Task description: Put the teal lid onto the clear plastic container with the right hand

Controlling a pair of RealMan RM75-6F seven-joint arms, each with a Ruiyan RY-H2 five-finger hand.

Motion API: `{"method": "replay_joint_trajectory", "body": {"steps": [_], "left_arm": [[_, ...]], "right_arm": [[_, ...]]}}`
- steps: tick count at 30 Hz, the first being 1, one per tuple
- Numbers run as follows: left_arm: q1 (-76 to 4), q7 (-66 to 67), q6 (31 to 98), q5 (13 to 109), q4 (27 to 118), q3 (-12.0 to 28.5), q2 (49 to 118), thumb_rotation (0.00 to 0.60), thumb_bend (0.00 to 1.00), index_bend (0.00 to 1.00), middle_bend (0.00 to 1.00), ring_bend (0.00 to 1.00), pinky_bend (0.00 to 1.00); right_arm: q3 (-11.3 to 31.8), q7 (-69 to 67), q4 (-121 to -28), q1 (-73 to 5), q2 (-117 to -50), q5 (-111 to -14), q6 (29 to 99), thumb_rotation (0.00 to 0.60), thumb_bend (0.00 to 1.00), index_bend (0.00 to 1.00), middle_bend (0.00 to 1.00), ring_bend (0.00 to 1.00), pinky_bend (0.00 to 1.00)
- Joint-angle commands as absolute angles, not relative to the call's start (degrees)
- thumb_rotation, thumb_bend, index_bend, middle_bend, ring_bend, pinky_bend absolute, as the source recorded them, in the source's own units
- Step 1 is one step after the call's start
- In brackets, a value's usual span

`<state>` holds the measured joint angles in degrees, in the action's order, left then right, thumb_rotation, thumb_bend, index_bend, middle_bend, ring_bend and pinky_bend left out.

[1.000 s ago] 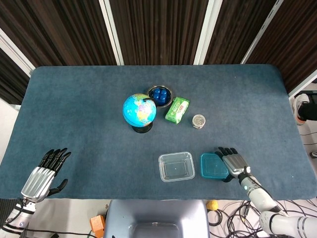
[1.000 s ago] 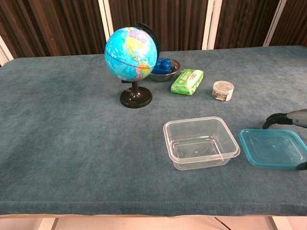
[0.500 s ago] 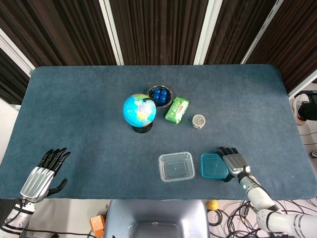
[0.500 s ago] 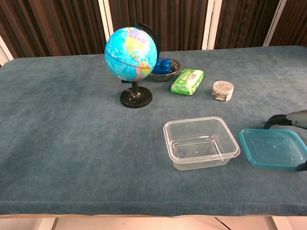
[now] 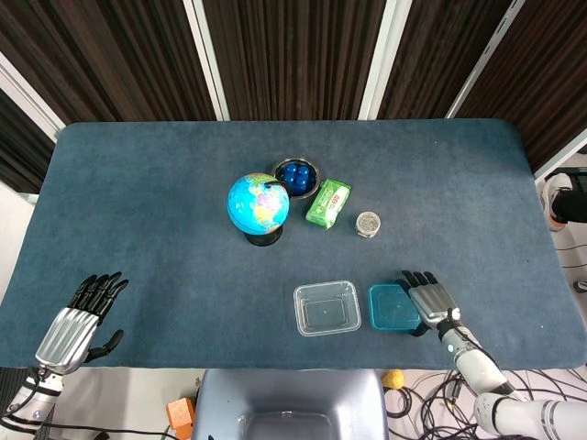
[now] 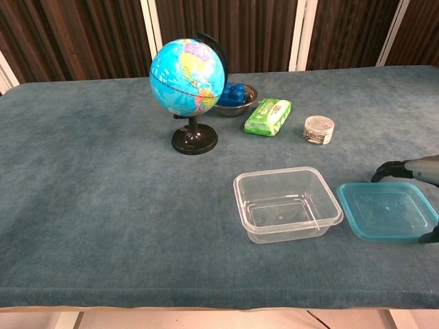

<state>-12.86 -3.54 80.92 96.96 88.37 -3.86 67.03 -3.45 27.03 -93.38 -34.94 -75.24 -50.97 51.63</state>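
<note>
The teal lid (image 5: 393, 307) (image 6: 385, 210) lies flat on the table just right of the clear plastic container (image 5: 326, 308) (image 6: 288, 203), close to its wall. My right hand (image 5: 431, 301) (image 6: 418, 166) straddles the lid's right end, fingers at its far edge and thumb at its near edge, gripping it. In the chest view most of that hand is cut off by the frame's right side. My left hand (image 5: 78, 321) hovers open at the table's front left corner, far from both objects.
A globe on a black stand (image 5: 259, 207) (image 6: 187, 75), a metal bowl of blue pieces (image 5: 296, 175), a green packet (image 5: 328, 203) (image 6: 268, 116) and a small round jar (image 5: 368, 224) (image 6: 318, 129) stand behind the container. The table's front edge (image 6: 206, 298) runs close by.
The teal lid has slid a little to the left, toward the clear container, together with my right hand. The left hand has hardly moved.
</note>
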Motion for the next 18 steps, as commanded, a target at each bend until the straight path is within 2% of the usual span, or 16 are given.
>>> {"method": "replay_joint_trajectory", "body": {"steps": [1, 10, 18], "left_arm": [[-12.9, -3.5, 80.9, 97.0, 88.3, -3.9, 67.0, 0.6, 0.35, 0.0, 0.01, 0.01, 0.05], [-12.8, -3.4, 80.9, 96.8, 88.4, -3.8, 67.2, 0.6, 0.35, 0.0, 0.01, 0.01, 0.05], [-13.0, -3.1, 80.6, 96.6, 88.5, -3.6, 67.3, 0.6, 0.35, 0.0, 0.01, 0.01, 0.05]], "right_arm": [[-3.0, 25.5, -93.0, -34.0, -75.0, -52.5, 52.9, 0.6, 0.18, 0.69, 0.03, 0.0, 0.0], [-1.4, 20.7, -94.9, -32.2, -71.8, -58.1, 55.6, 0.6, 0.18, 0.69, 0.03, 0.0, 0.0], [-0.1, 19.1, -104.0, -32.2, -64.9, -65.2, 57.5, 0.6, 0.18, 0.67, 0.03, 0.0, 0.0]]}}
